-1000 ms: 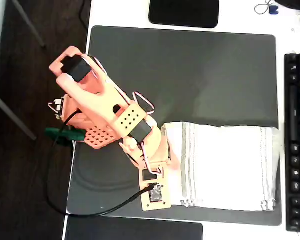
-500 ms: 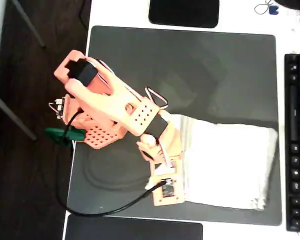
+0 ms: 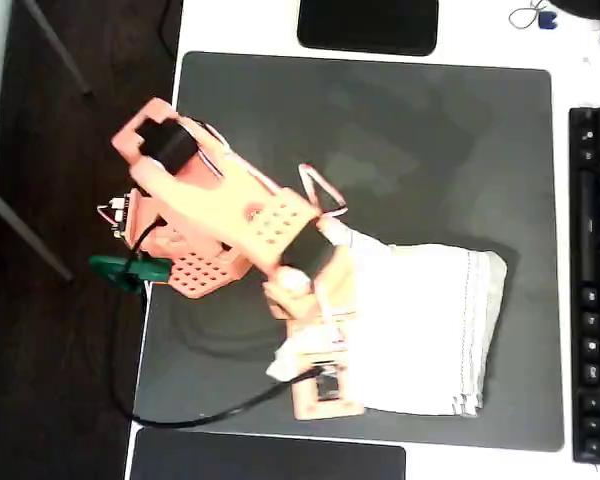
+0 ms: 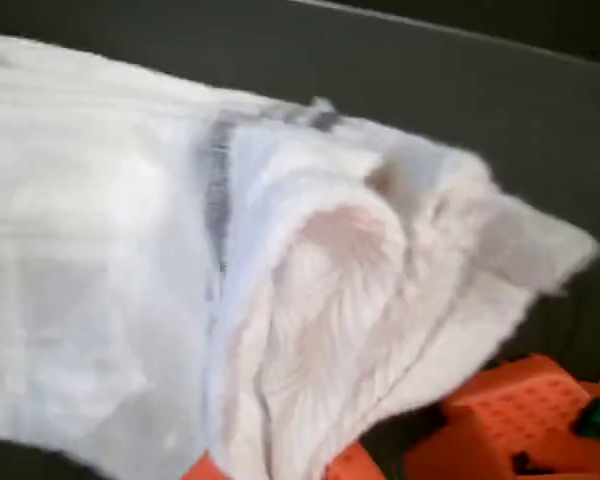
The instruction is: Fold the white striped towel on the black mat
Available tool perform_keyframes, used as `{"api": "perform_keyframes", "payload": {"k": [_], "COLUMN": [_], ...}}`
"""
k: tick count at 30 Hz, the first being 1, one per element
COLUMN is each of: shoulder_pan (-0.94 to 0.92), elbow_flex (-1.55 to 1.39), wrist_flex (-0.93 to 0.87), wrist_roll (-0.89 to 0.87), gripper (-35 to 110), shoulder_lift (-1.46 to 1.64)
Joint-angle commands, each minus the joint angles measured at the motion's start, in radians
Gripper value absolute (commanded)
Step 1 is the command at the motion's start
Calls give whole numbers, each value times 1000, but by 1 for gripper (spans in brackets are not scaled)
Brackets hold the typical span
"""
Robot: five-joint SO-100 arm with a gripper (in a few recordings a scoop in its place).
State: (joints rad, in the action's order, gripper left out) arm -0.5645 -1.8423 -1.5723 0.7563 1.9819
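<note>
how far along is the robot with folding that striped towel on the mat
Partway. The gripper is over the white striped towel at its left end, with cloth bunched up at its fingers in the wrist view. The right end lies flat on the black mat. No finished fold shows yet.

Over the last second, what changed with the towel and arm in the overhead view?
The orange arm's gripper lifted the cream-white grey-striped towel's left edge and is carrying it rightward, with cloth bunched at the orange fingers in the wrist view. The towel's right edge slid left, away from the black keyboard, so the towel covers less of the mat. The dark charcoal mat stayed put.
</note>
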Motion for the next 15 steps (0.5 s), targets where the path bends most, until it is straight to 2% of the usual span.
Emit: {"api": "perform_keyframes", "payload": {"k": [1,9,13,15], "shoulder_pan": [86,199,212,213], "elbow_flex": [227,672,772,782], "wrist_flex": [-9,-52,-23,18], "wrist_roll": [-46,-118,-138,-141], "gripper": [0,0,1,7], "shoulder_lift": [-106,-471,-612,-672]}}
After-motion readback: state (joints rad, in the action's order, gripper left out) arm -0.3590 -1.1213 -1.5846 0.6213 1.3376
